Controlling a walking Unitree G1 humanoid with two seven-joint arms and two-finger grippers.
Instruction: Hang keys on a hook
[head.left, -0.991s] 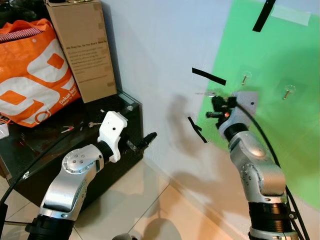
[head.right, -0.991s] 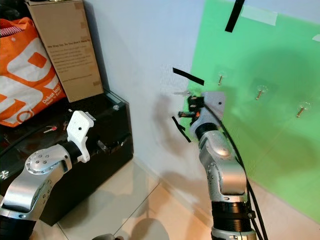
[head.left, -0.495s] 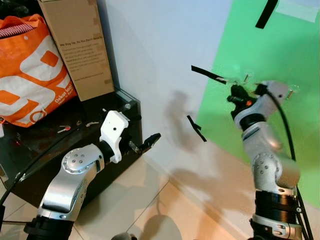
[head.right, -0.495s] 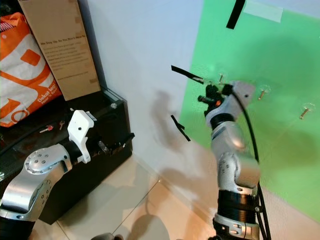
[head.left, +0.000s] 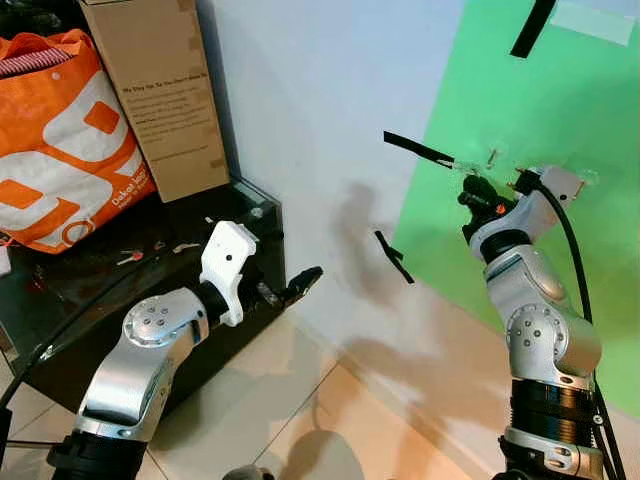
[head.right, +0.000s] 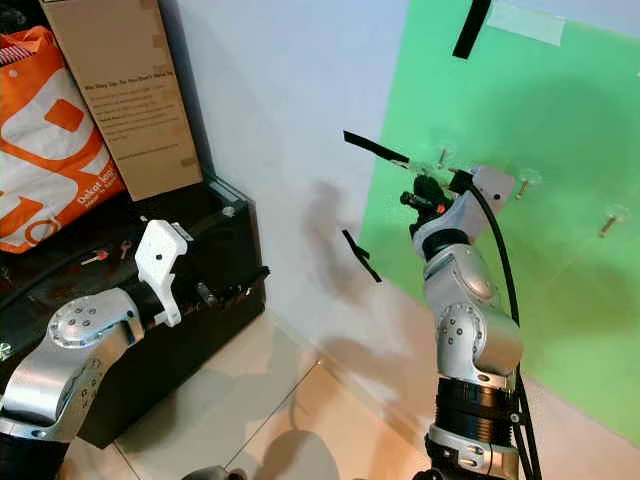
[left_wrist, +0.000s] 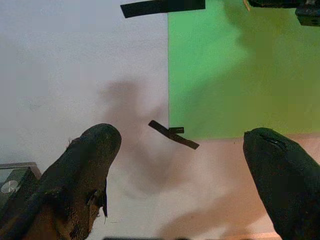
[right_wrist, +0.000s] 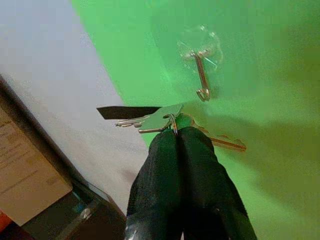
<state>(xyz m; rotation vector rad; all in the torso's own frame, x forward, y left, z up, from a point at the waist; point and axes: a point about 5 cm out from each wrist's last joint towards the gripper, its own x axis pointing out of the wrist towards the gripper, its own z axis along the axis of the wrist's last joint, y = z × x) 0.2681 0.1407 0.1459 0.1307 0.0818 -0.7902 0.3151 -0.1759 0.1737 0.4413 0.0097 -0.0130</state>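
Observation:
My right gripper (right_wrist: 177, 135) is raised against the green sheet (head.left: 560, 110) on the wall and is shut on a bunch of keys (right_wrist: 160, 120). The keys fan out from the fingertips on a small ring. A clear stick-on hook (right_wrist: 201, 75) with a metal prong sits just beyond the keys, a short gap away. Two more hooks (head.right: 527, 183) (head.right: 612, 218) follow to the right on the sheet. My left gripper (left_wrist: 185, 165) is held low by the black cabinet (head.left: 120, 300), open with nothing between its fingers.
On the cabinet stand a cardboard box (head.left: 165, 90) and an orange bag (head.left: 60, 140); small loose keys (head.left: 130, 258) lie on its top. Black tape strips (head.left: 415, 150) mark the white wall and the sheet. Tiled floor (head.left: 300, 420) lies below.
The right gripper with the keys has swung right and up, from the sheet's left edge to just beside the first hook. The camera shifted slightly. The left arm has stayed put.

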